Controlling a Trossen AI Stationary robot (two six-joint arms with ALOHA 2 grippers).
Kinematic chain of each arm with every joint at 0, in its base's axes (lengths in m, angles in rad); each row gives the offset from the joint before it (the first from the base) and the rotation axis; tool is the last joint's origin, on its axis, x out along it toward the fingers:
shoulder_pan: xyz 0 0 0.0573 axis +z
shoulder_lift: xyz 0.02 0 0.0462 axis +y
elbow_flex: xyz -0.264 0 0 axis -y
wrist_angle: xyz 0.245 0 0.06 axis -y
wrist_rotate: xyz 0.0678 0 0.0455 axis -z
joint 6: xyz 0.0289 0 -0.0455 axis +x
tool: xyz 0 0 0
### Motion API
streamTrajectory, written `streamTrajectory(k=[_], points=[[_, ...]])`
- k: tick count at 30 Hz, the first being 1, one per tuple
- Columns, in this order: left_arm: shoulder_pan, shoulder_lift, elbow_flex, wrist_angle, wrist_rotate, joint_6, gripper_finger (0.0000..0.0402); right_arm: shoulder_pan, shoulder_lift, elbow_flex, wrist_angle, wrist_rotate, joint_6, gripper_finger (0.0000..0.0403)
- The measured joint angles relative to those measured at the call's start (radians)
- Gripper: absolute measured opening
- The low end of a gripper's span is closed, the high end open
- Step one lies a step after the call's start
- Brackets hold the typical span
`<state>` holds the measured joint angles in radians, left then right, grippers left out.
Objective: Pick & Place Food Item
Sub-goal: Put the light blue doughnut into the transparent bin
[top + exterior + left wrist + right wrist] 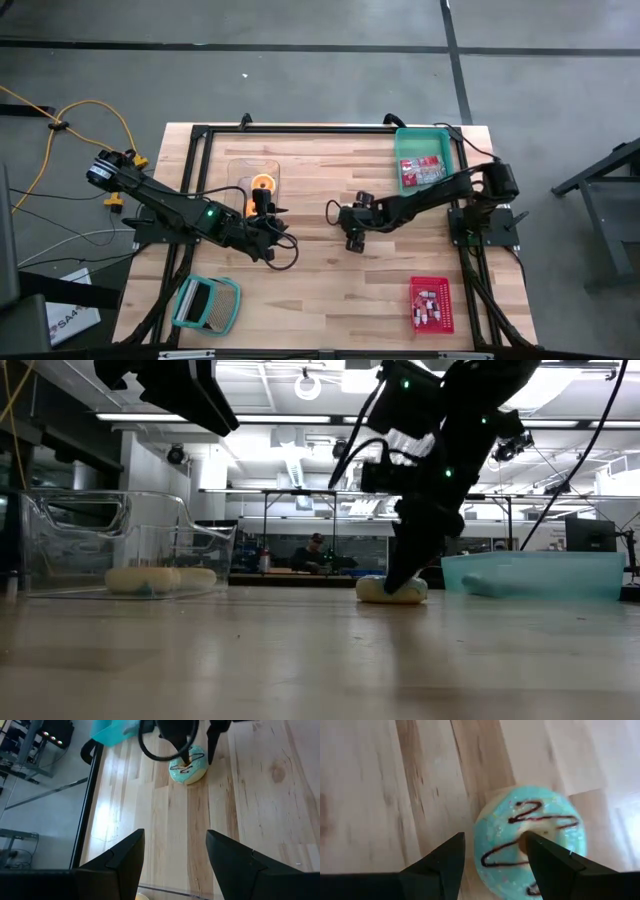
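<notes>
The doughnut [530, 845], iced pale blue with a dark squiggle of chocolate across it, lies flat on the bare wood of the desk [330, 290], near the middle. The right pincer [352, 238] is down on it with its jaws wide: in the right wrist view 1 finger sits over the doughnut's hole and the other stands off its edge over bare wood. The doughnut is not lifted; in the low view it [392, 590] sits flat on the boards with the pincer's tip pressed onto its top.

The left pincer [270, 250] hangs above the desk beside the doughnut, on the side away from the teal tray, jaws wide and holding nothing. It looks across a stretch of bare wood at the doughnut [188, 766].

The only writing I can make out is on a white box [70, 322] on the floor off the desk's corner, far from the doughnut; it starts "SA4" and the rest is cut off.

The high view does not show the doughnut at all, since the right pincer covers it. It does show a clear container [256, 180] with something orange inside, a teal tray [424, 138] holding a red packet, a red basket [431, 304] and a teal basket [207, 303], all spread around the doughnut. The low view alone shows pale rounded items lying in the clear container [120, 545] and a person [316, 552] seated far back in the room.
</notes>
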<state>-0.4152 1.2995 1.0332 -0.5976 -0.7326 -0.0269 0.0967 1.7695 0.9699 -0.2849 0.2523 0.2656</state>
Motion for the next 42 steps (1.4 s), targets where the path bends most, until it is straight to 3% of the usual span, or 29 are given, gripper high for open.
streamTrajectory(k=[26, 36, 42], points=[[0.000, 0.000, -0.001, 0.000, -0.001, 0.000, 0.0203, 0.000, 0.032, 0.000, 0.007, 0.003, -0.008, 0.0195], [0.000, 0.000, -0.001, 0.000, -0.001, 0.000, 0.0203, 0.000, 0.032, 0.000, 0.007, 0.002, -0.008, 0.0133], [0.000, 0.000, -0.001, 0.000, -0.001, 0.001, 0.0203, 0.000, 0.032, 0.000, 0.007, 0.001, -0.008, 0.0115]])
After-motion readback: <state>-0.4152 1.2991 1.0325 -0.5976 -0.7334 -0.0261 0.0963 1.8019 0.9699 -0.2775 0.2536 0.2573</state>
